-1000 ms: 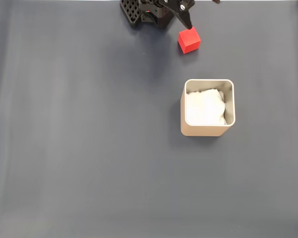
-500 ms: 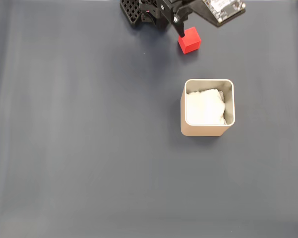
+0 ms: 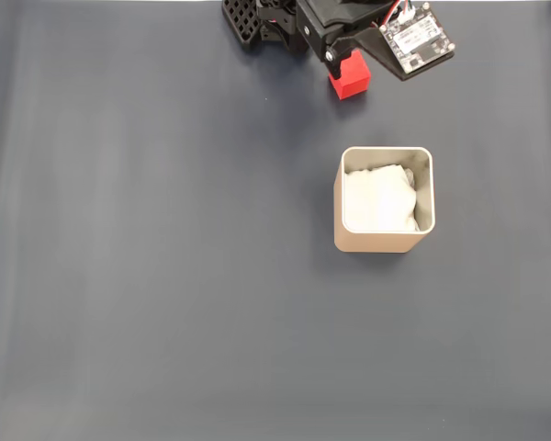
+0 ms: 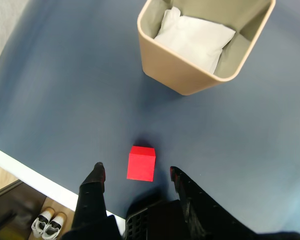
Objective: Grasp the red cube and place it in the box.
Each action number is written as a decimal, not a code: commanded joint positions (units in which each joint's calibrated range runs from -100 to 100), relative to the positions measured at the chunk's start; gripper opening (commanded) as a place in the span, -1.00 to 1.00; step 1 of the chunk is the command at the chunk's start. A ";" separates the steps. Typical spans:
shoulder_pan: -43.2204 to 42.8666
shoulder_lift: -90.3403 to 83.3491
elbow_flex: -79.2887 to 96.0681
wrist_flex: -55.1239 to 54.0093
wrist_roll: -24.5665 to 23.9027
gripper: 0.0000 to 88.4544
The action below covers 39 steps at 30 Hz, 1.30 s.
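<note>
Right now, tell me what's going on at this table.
A small robot arm is going for the red cube. In the wrist view its gripper is open, one finger on each side of the cube, which sits on the dark blue mat and is not yet grasped. The box, beige with white padding inside, stands apart from the cube and does not yet hold it.

You have one small bright red matte cube (image 4: 141,164), one beige square box (image 4: 187,75) with one white soft pad (image 4: 195,40), and one black two-finger gripper (image 4: 137,173).
</note>
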 commanded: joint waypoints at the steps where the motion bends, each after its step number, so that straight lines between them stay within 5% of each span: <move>1: -0.43 -0.38 0.78 -0.72 -0.29 -0.26; 39: 1.77 -6.61 13.00 -10.48 -1.56 -0.25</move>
